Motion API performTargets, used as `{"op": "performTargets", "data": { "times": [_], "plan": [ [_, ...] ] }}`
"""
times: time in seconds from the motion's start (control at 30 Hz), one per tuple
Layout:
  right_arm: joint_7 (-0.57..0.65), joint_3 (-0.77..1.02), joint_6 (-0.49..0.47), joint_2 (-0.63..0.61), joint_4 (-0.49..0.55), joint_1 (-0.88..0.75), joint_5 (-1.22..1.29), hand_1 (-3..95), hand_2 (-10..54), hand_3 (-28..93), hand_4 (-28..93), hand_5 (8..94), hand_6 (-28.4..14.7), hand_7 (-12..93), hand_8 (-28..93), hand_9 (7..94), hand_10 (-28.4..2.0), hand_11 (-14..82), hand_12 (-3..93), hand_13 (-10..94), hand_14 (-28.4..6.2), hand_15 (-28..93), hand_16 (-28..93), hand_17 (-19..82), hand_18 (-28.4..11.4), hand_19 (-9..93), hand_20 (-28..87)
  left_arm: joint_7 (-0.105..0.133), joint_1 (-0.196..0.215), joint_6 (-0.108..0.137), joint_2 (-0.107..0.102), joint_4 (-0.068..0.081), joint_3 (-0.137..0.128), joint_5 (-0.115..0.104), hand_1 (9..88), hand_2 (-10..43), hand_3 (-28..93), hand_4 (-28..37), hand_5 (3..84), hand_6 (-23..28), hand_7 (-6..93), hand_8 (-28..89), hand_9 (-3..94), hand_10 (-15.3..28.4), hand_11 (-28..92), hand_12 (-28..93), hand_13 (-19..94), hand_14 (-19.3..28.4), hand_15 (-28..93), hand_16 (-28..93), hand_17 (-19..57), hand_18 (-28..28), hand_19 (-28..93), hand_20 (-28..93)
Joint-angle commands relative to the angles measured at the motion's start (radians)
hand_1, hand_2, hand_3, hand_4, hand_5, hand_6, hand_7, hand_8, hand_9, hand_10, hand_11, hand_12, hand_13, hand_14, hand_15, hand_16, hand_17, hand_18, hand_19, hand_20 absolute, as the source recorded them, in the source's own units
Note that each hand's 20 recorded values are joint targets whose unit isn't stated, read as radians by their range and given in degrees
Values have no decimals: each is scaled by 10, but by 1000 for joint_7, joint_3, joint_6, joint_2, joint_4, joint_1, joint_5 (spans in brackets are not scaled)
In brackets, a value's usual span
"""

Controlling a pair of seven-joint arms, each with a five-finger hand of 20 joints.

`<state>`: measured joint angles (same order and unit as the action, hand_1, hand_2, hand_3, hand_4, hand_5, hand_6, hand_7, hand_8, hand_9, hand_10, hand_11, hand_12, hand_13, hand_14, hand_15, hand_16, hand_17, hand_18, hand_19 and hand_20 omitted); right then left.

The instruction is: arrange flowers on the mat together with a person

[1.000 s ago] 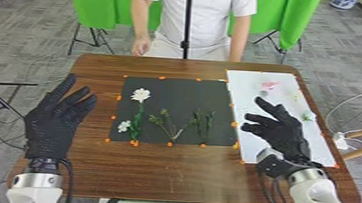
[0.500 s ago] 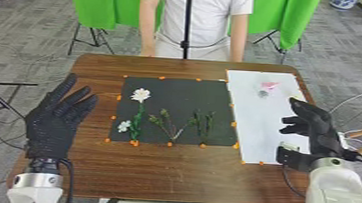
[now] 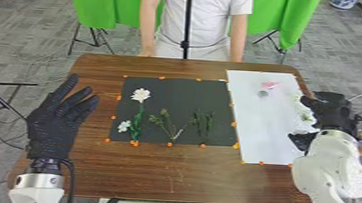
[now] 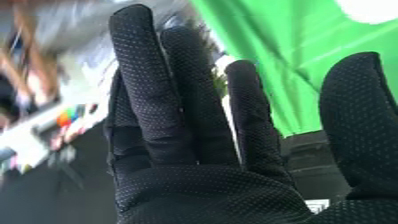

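My right hand [image 3: 332, 113] is over the right edge of the white mat, beside white-green flowers [image 3: 305, 116]. In the right wrist view the right hand [image 4: 204, 195] has straight fingers with the thumb apart. My left hand [image 3: 56, 123] stands open off the left side of the black mat [image 3: 182, 97]. On that mat lie a tall white flower [image 3: 141, 95] with a green stem, a small white flower [image 3: 123, 126] beside its lower stem, branching green sprigs [image 3: 169, 126] and upright green stems [image 3: 203, 123]. A pink flower [image 3: 269, 85] rests on the white mat [image 3: 256, 123].
Orange pieces [image 3: 134, 143] sit along the mats' edges on the brown table [image 3: 173, 174]. A person in white stands behind the far edge, arms down. A thin black pole rises before the person.
My right hand has moved outward to the right, from above the white mat to its right edge, uncovering the white-green flowers. The left hand has barely moved.
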<state>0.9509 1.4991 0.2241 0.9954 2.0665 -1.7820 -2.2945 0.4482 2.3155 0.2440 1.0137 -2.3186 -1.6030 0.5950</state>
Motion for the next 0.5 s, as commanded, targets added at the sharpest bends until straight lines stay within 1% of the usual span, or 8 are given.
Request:
{"op": "performTargets", "data": {
  "times": [0.03,0.07,0.1,0.17,0.23,0.33,0.43,0.5],
  "plan": [
    [69,-46,-126,-76,-112,90,-101,253,-20,751,-283,488,4,112,-128,733,-177,162,118,707,-161,415,110,185,-223,724,79,6,5,5,-5,1,4,-6,216,88,790,-269,358,88,110,-96,348,208,234,95,270,277,501,-108,-72,241,603,29],
    [71,-54,-147,-80,-127,101,-95,253,-23,751,-283,488,4,112,-128,734,-177,161,118,708,-161,415,111,185,-223,726,76,1,6,3,-3,1,1,-2,215,87,790,-269,358,88,110,-96,348,208,235,96,270,276,501,-108,-72,241,603,29],
    [68,-70,-164,-86,-148,118,-92,253,-25,752,-283,487,2,111,-127,732,-177,161,119,708,-160,414,112,186,-223,727,74,10,7,7,-8,0,2,-6,215,87,791,-269,358,88,110,-96,348,208,235,96,270,276,501,-108,-72,241,603,28],
    [56,-79,-221,-82,-172,141,-72,253,-28,753,-283,482,2,110,-127,721,-180,157,118,702,-161,414,113,182,-223,725,69,8,1,6,-7,2,2,-7,216,87,791,-269,359,88,109,-96,348,208,236,96,270,276,501,-108,-73,241,603,28],
    [48,-99,-234,-84,-199,161,-70,252,-30,754,-283,478,3,110,-126,712,-181,155,118,697,-161,414,114,178,-223,725,64,8,-3,2,-6,4,2,-5,216,87,791,-269,358,88,109,-96,348,208,236,95,270,276,501,-108,-73,241,604,28],
    [50,-124,-303,-81,-235,197,-48,255,-36,753,-283,476,3,110,-126,704,-181,153,118,688,-162,412,114,171,-221,722,59,17,-3,6,-10,3,6,-9,217,88,789,-270,358,88,109,-96,348,208,237,96,270,277,501,-108,-73,241,604,28],
    [47,-156,-306,-91,-269,219,-49,256,-43,758,-283,468,7,111,-126,683,-181,147,116,673,-164,409,113,162,-221,716,57,20,-7,6,-11,5,9,-10,216,88,790,-269,358,88,109,-96,348,208,237,96,270,277,501,-108,-73,241,604,27],
    [52,-168,-350,-87,-291,238,-45,258,-47,761,-283,467,8,112,-126,678,-180,145,115,670,-164,407,112,159,-221,714,56,24,-3,8,-11,5,8,-12,216,88,789,-269,358,87,110,-95,348,208,237,95,270,277,501,-108,-73,241,604,27]
  ]
}}
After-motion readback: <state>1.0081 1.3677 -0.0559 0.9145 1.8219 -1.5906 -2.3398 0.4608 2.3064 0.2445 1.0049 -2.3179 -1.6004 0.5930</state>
